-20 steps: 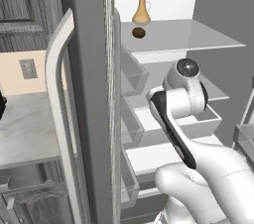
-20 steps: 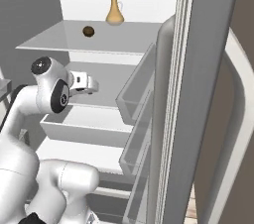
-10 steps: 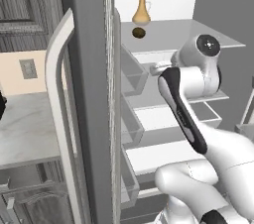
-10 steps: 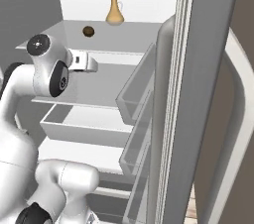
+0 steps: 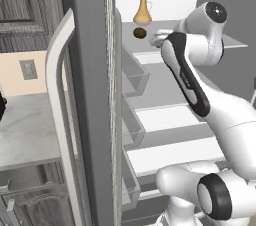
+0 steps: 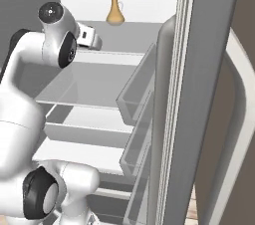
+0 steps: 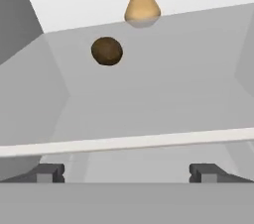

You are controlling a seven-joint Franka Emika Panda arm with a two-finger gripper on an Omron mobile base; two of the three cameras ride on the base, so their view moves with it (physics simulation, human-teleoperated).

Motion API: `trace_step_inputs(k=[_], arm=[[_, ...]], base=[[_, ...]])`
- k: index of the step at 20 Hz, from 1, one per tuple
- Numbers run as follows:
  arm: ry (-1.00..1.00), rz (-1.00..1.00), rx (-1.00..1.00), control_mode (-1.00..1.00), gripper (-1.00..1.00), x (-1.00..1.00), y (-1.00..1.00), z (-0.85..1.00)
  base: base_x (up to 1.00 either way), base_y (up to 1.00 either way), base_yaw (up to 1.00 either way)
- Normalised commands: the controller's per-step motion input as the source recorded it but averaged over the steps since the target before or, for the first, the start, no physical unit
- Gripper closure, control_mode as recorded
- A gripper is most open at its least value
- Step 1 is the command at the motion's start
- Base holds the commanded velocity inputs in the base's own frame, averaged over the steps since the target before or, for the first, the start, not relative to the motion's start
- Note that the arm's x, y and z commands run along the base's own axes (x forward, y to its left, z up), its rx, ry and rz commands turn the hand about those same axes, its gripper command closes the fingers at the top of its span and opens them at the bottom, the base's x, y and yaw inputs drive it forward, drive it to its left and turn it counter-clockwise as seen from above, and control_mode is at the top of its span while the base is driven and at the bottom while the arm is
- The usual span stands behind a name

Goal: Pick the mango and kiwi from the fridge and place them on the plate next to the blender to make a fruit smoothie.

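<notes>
Seen from the left base: kiwi point(image 5: 139, 33) on the open fridge point(image 5: 95, 120) top shelf just before the amber bottle point(image 5: 143, 10), hand risen since a second ago; from the right: kiwi hidden behind the wrist; from the hand: gripper point(image 7: 126, 172) wide open, empty, kiwi roundish, axis unclear.

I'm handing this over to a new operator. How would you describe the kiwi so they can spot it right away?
Look into the open fridge, white inside with grey shelves, and go to the top shelf. The kiwi lies there, in front and to the left of a tan long-necked jug by the back wall. It is the small dark brown ball, low and dull, whereas the jug is tall and pale.
</notes>
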Motion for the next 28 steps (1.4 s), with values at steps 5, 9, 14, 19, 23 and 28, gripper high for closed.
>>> trace_step_inputs(k=[5, 9, 14, 19, 23, 28], arm=[[0.00, -0.02, 0.00, -1.00, -1.00, 0.61, 0.30, 0.02], [0.00, 0.00, 0.00, -1.00, -1.00, 0.73, 0.36, 0.00], [0.02, 0.00, 0.00, -1.00, -1.00, 0.67, 0.10, -0.03], [0.07, 0.00, -0.01, -1.00, -1.00, 0.51, -0.03, -0.18], [0.05, 0.00, -0.03, -1.00, -1.00, 0.54, 0.00, -0.12], [0.00, 0.00, -0.03, -1.00, -1.00, 0.42, 0.01, -0.07]], base=[[0.00, 0.00, 0.00], [0.00, 0.00, 0.00], [0.00, 0.00, 0.00], [0.00, 0.00, 0.00], [0.00, 0.00, 0.00], [0.00, 0.00, 0.00]])
